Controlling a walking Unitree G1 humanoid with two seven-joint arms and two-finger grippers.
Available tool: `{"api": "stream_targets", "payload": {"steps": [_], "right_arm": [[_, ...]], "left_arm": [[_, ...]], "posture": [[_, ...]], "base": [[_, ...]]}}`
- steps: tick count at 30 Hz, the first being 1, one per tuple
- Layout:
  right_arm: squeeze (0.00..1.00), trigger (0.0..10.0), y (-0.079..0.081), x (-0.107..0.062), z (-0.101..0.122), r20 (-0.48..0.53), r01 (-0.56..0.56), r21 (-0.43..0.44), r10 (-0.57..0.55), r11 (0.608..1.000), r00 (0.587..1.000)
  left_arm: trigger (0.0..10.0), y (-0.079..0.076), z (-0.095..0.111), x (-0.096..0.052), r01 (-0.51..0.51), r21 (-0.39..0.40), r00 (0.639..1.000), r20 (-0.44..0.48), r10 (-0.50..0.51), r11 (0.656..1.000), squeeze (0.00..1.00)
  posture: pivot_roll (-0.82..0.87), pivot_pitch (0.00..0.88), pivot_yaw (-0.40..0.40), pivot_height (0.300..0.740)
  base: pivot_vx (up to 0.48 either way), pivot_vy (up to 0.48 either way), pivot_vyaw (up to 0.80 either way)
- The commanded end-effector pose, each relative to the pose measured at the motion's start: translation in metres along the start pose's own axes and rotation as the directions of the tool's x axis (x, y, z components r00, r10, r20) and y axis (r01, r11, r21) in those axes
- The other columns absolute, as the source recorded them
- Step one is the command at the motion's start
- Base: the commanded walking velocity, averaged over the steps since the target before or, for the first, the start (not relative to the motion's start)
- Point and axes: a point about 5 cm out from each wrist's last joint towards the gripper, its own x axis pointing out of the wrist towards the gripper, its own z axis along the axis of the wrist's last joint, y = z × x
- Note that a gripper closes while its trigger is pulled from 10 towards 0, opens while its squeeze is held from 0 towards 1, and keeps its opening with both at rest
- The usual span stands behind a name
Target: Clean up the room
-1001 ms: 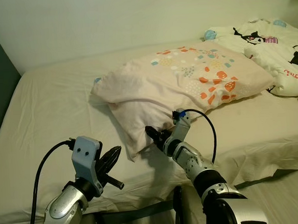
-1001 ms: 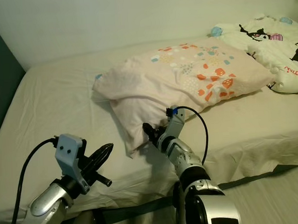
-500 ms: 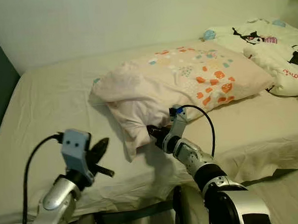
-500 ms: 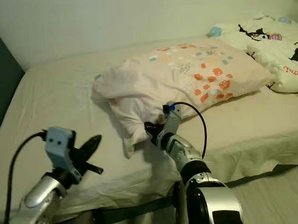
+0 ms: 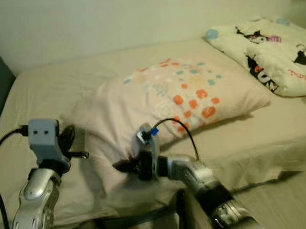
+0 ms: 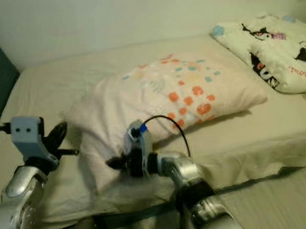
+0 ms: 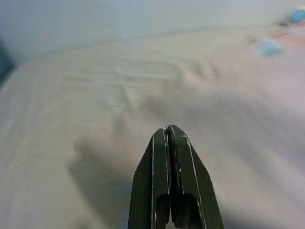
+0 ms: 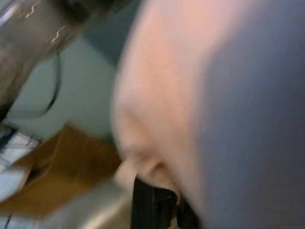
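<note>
Dragging the pillow (image 5: pixel 173 100) by the corner pinched in our right gripper (image 5: pixel 126 166), we have swung it leftward across the bed (image 5: pixel 54 89) since a second ago (views blurred), so straightening looks under way, while our left gripper (image 7: pixel 168 134) hovers closed and empty beside it.

Light: dim, yellowish | Head views: motion-blurred | Right wrist: heavily smeared | Shadow: soft beneath pillow (image 5: pixel 183 100)
</note>
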Motion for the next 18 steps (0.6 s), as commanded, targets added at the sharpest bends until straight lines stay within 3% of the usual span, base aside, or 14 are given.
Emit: {"api": "stream_targets", "payload": {"steps": [1,2,4,5,7,8,10,13,15,16,17,18], "right_arm": [[0.0,0.0,0.025,-0.016,0.003,-0.089,-0.166,-0.085,0.158,0.983,0.983],[0.0,0.0,0.025,-0.016,0.003,-0.089,-0.166,-0.085,0.158,0.983,0.983],[0.0,0.0,0.024,-0.049,-0.004,-0.197,-0.131,-0.147,0.101,0.98,0.975],[0.0,0.0,0.024,-0.049,-0.004,-0.197,-0.131,-0.147,0.101,0.98,0.975],[0.0,0.0,0.021,-0.086,-0.012,-0.318,-0.071,-0.193,0.006,0.979,0.948],[0.0,0.0,0.021,-0.086,-0.012,-0.318,-0.071,-0.193,0.006,0.979,0.948],[0.0,0.0,0.013,-0.119,-0.014,-0.377,0.046,-0.226,-0.131,0.973,0.917],[0.0,0.0,0.009,-0.133,-0.012,-0.377,0.129,-0.237,-0.214,0.963,0.901],[0.0,0.0,-0.007,-0.161,-0.004,-0.314,0.344,-0.268,-0.419,0.9,0.852],[0.0,0.0,-0.007,-0.161,-0.004,-0.314,0.344,-0.268,-0.419,0.9,0.852],[0.0,0.0,-0.017,-0.184,0.001,-0.275,0.51,-0.288,-0.58,0.811,0.767],[0.0,0.0,-0.017,-0.184,0.001,-0.275,0.51,-0.288,-0.58,0.811,0.767]], "left_arm": [[10.0,0.003,-0.004,0.0,-0.01,0.017,1.0,-0.015,0.01,1.0,0.0],[10.0,0.003,-0.004,0.0,-0.01,0.017,1.0,-0.015,0.01,1.0,0.0],[10.0,0.002,-0.005,0.001,-0.006,0.018,1.0,-0.017,0.007,1.0,0.0],[10.0,0.002,-0.005,0.001,-0.006,0.018,1.0,-0.017,0.007,1.0,0.0],[10.0,0.001,-0.006,0.002,-0.007,0.02,1.0,-0.017,0.008,1.0,0.0],[10.0,0.001,-0.006,0.002,-0.007,0.02,1.0,-0.017,0.008,1.0,0.0],[10.0,-0.001,-0.007,0.005,0.002,0.023,1.0,-0.016,-0.001,1.0,0.0],[10.0,-0.002,-0.007,0.006,0.012,0.026,1.0,-0.018,-0.012,1.0,0.0],[10.0,-0.008,-0.008,0.006,0.039,0.022,0.999,-0.023,-0.039,0.999,0.0],[10.0,-0.008,-0.008,0.006,0.039,0.022,0.999,-0.023,-0.039,0.999,0.0],[10.0,-0.014,-0.01,0.005,0.069,0.016,0.997,-0.029,-0.069,0.997,0.0],[10.0,-0.014,-0.01,0.005,0.069,0.016,0.997,-0.029,-0.069,0.997,0.0]], "posture": [[-0.03,0.181,-0.02,0.532],[-0.03,0.181,-0.02,0.532],[-0.03,0.181,-0.014,0.532],[-0.03,0.181,-0.014,0.532],[-0.04,0.183,-0.008,0.532],[-0.04,0.183,-0.008,0.532],[-0.04,0.185,-0.003,0.532],[-0.04,0.185,-0.002,0.532],[-0.04,0.185,0.002,0.532],[-0.04,0.185,0.002,0.532],[-0.04,0.185,0.003,0.532],[-0.04,0.185,0.003,0.532]], "base": [[0.0,0.0,0.0],[0.0,0.0,0.0],[0.0,0.0,0.0],[0.0,0.0,0.0],[0.0,0.0,0.0],[0.0,0.0,0.0],[0.0,0.0,0.0],[0.0,0.0,0.0],[0.0,0.0,0.0],[0.0,0.0,0.0],[0.0,0.0,0.0],[0.0,0.0,0.0]]}}
